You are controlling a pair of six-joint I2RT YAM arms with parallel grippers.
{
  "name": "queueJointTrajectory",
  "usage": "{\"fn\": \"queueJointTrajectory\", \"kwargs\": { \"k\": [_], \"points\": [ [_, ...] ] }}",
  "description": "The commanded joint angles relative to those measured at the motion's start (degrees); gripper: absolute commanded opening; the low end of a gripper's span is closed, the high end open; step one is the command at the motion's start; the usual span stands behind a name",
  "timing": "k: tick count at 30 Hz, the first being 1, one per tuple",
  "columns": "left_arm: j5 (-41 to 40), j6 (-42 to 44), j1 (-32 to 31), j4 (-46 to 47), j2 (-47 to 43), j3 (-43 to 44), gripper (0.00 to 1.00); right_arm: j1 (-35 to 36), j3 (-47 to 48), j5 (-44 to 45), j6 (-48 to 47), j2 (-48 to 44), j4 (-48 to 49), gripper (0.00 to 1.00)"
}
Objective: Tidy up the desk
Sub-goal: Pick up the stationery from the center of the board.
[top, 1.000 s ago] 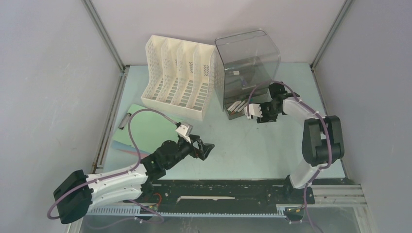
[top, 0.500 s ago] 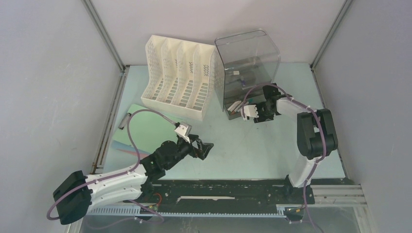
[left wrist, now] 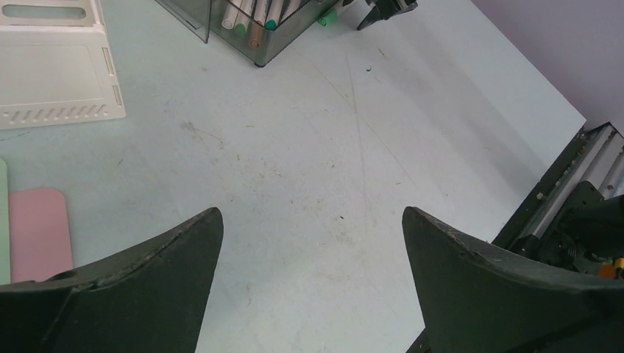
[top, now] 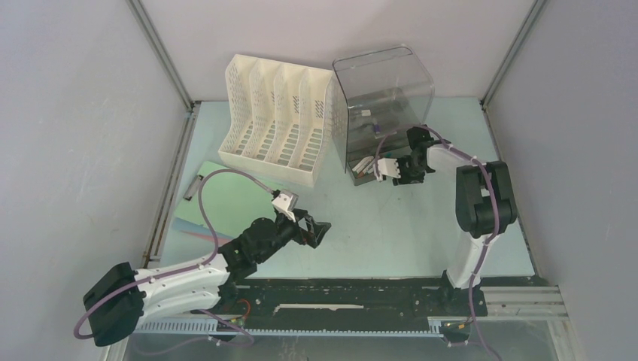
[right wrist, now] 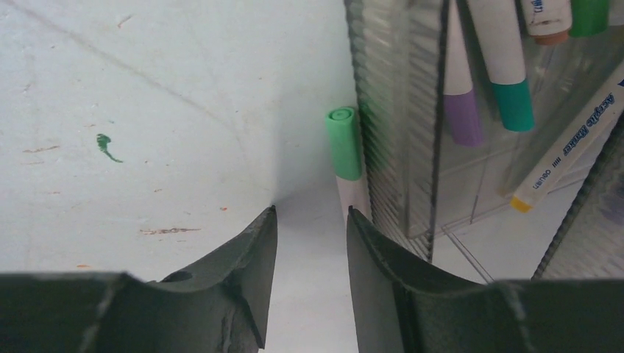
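Table: we're over the pale mint table (top: 391, 226), with grey walls (top: 75, 150) on three sides and an aluminium rail (top: 519, 301) along the near edge.
Open room: there's a broad bare stretch across the middle and the near right, between the two arms.
Left claw (left wrist: 310, 215): fingers spread wide, hanging over that bare stretch, nothing in its grasp.
Right claw (right wrist: 312, 213): down low at the clear bin (top: 384, 90), fingers narrow, and we see bare table between them.
Loose marker (right wrist: 344, 143): green cap, lying flat against the bin's ribbed wall, its white end running under one fingertip.
Bin contents: markers, among them a teal cap (right wrist: 513, 103) and a purple cap (right wrist: 463, 118).
File rack (top: 274, 120): white and slotted, at the back left, just beside the bin.
Clipboard (top: 233, 192): green, lying near the left wall.
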Motion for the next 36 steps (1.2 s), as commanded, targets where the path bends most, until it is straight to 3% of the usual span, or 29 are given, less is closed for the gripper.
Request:
{"fn": "queueJointTrajectory", "kwargs": {
  "k": [1,18,24,36],
  "points": [
    [-0.49,1.49,0.29,1.61,0.35,1.17,1.00,-0.09,4.97,-0.67,1.61,2.59,-5.60,0.45],
    [-0.18,1.43,0.33,1.64,0.63,1.34,1.00,0.20,5.84,-2.13,-0.01,2.73,-13.46,0.29],
    [-0.29,1.28,0.33,1.63,0.05,0.86,1.00,0.04,5.85,-4.17,1.50,0.33,-11.14,0.31],
    [-0.85,1.25,0.33,0.99,-1.19,-0.19,1.00,-0.16,5.81,-0.02,2.12,-0.31,-2.66,0.36]
  ]
}}
